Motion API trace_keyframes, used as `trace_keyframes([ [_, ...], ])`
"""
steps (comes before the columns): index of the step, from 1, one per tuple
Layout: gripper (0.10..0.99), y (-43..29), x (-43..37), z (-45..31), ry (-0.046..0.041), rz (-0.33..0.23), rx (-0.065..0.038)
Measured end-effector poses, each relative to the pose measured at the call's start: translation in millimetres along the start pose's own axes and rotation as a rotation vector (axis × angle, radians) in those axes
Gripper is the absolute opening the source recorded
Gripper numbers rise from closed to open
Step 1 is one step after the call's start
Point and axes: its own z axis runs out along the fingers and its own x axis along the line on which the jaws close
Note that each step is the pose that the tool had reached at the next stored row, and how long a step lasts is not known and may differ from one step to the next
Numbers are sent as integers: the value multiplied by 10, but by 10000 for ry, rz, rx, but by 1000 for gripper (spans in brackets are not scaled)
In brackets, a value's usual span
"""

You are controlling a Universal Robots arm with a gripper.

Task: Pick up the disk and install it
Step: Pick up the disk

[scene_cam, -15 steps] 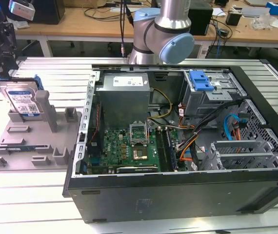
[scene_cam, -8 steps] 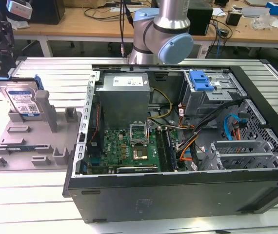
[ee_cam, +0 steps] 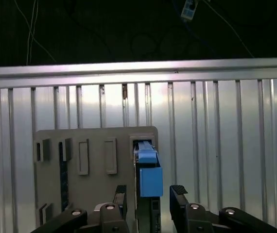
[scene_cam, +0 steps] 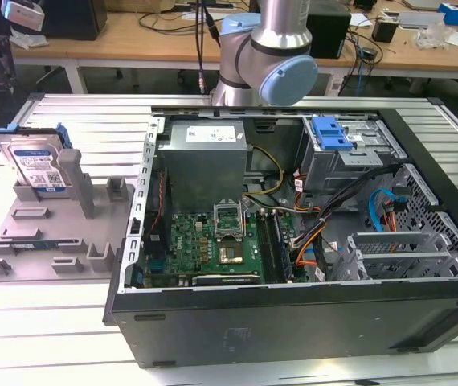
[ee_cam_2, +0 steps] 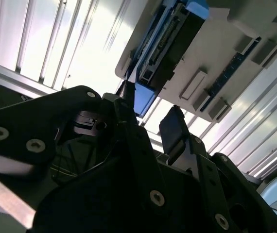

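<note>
The disk (scene_cam: 36, 165) stands on edge in the grey fixture plate (scene_cam: 48, 241) at the exterior view's left; it is silver with a blue-and-white label and a blue rail frame. In the first wrist view the disk (ee_cam: 148, 170) shows edge-on at one end of the plate (ee_cam: 95, 194). My gripper (ee_cam: 149, 194) is open, with one dark finger on each side of the disk's blue edge and not touching it. In the second wrist view the gripper (ee_cam_2: 150, 114) is again open before the disk (ee_cam_2: 163, 43). The arm (scene_cam: 281, 64) rises at the back.
An open computer case (scene_cam: 293, 225) lies on the ridged metal table (scene_cam: 68, 322), with a motherboard, cables and a drive cage with a blue latch (scene_cam: 329, 133) at its far side. The plate carries upright posts (scene_cam: 72, 177). Wooden desks stand behind.
</note>
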Motion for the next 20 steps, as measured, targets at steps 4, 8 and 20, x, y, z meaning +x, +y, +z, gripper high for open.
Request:
trace_keyframes([
  [4, 482, 4, -3, 42, 2, -56, -1],
  [8, 482, 7, -25, 102, 3, -91, -1],
  [20, 482, 20, -28, 146, 6, -271, 1],
])
